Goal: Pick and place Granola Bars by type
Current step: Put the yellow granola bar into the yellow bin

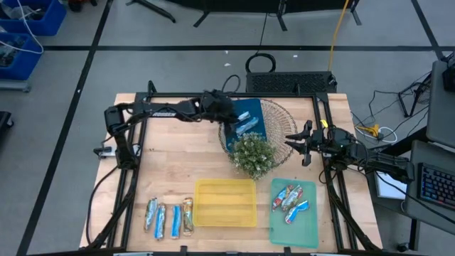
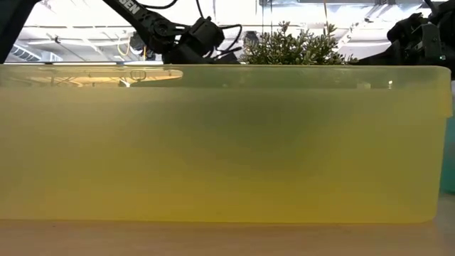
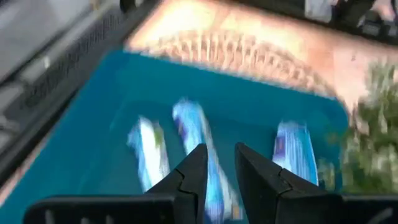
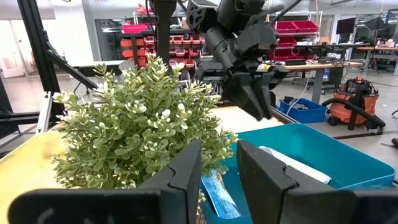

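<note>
Plant [image 1: 252, 154] sits mid-table, touching the near edge of the blue tray [image 1: 257, 114] and just behind the yellow tray [image 1: 225, 202]: it blocks part of the straight path between them. Left hand [image 1: 229, 125] hangs over the blue tray, so access from above there is taken. Right hand [image 1: 293, 140] waits at the wicker mat's [image 1: 281, 121] right side, beside the plant. Bare table [image 1: 170, 153] left of the plant is open, as is the strip between the yellow tray and green tray [image 1: 307, 229].
</note>
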